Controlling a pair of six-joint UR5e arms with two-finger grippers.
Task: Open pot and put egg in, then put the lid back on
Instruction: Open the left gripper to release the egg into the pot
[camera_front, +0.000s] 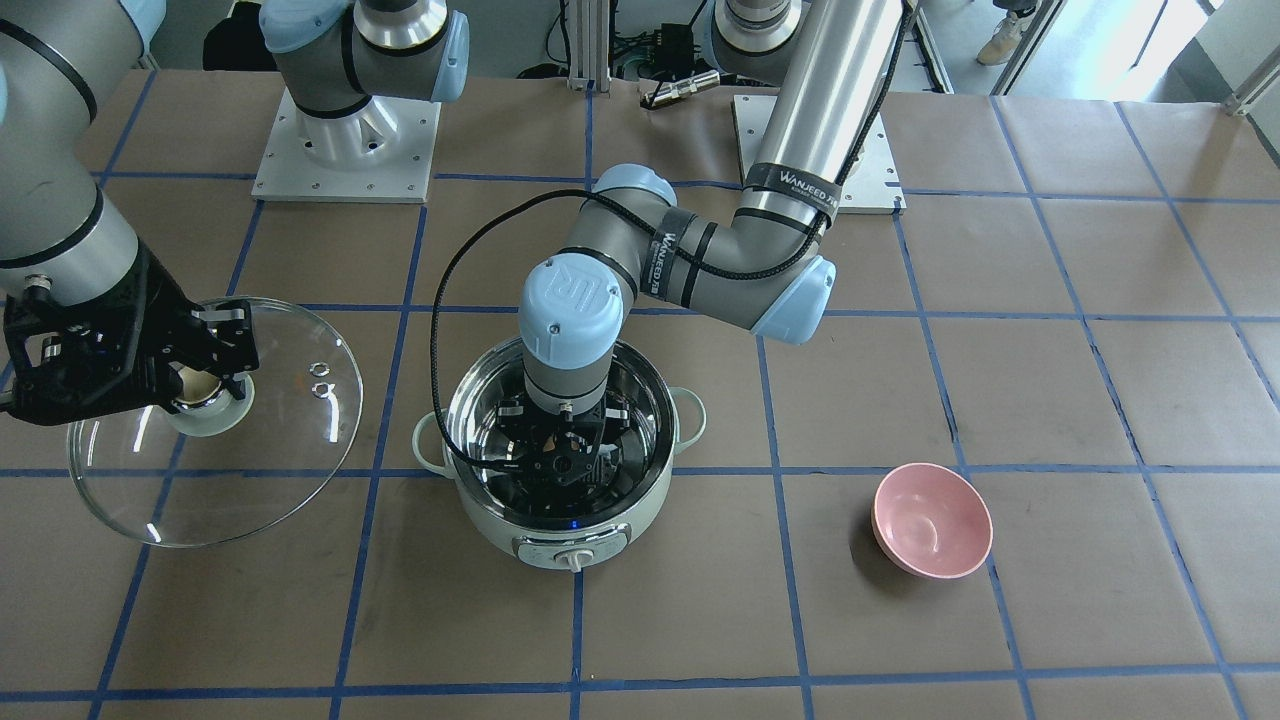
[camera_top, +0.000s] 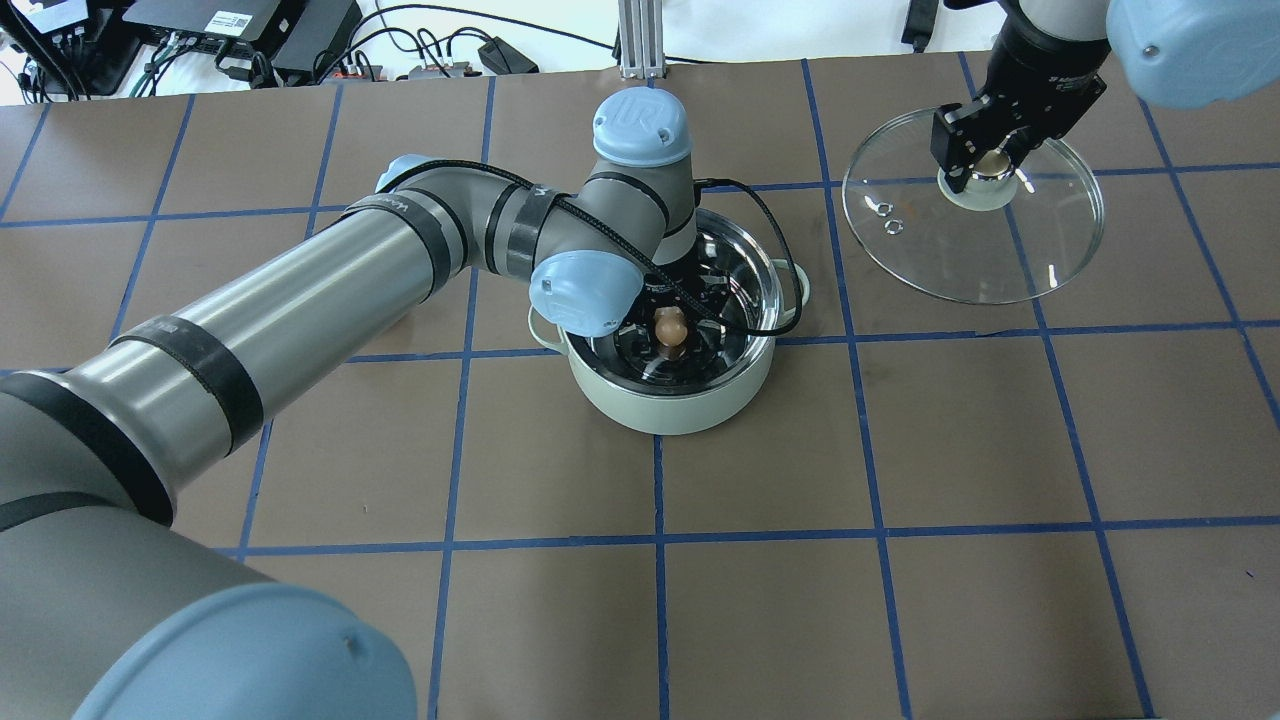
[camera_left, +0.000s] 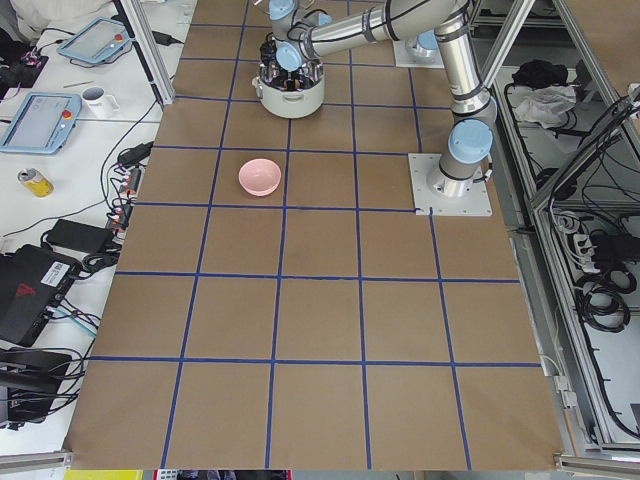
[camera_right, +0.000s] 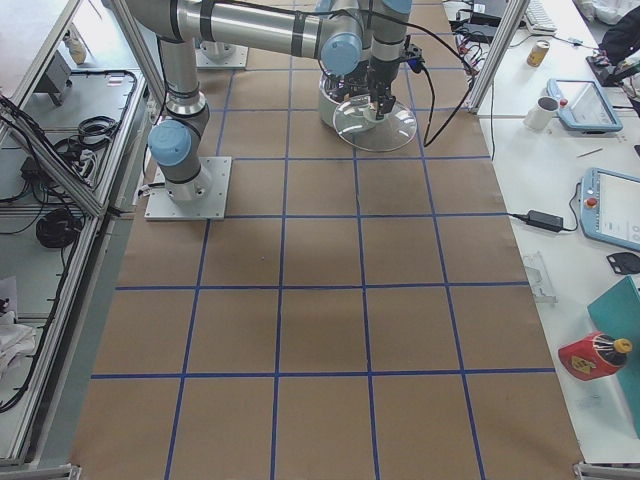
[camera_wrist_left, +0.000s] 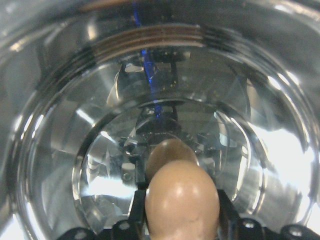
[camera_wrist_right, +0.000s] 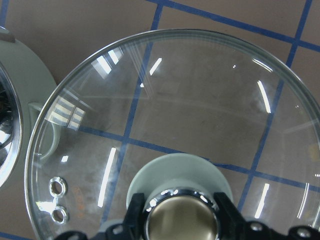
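The mint-green pot (camera_front: 545, 548) stands open at the table's middle; it also shows in the overhead view (camera_top: 680, 408). My left gripper (camera_top: 670, 335) reaches down inside it and is opening around the tan egg (camera_top: 670, 325). In the left wrist view the egg (camera_wrist_left: 181, 200) sits between the fingers, just above the shiny steel bottom, which mirrors it. My right gripper (camera_top: 985, 168) is shut on the knob of the glass lid (camera_top: 1000, 260) and holds it level, off to the pot's side. The lid (camera_wrist_right: 200, 105) and its knob (camera_wrist_right: 181, 222) fill the right wrist view.
A pink bowl (camera_front: 932, 520) sits on the table on my left side of the pot, also in the exterior left view (camera_left: 260, 176). A black cable (camera_front: 440, 330) loops from my left wrist over the pot's rim. Blue tape lines cross the brown tabletop.
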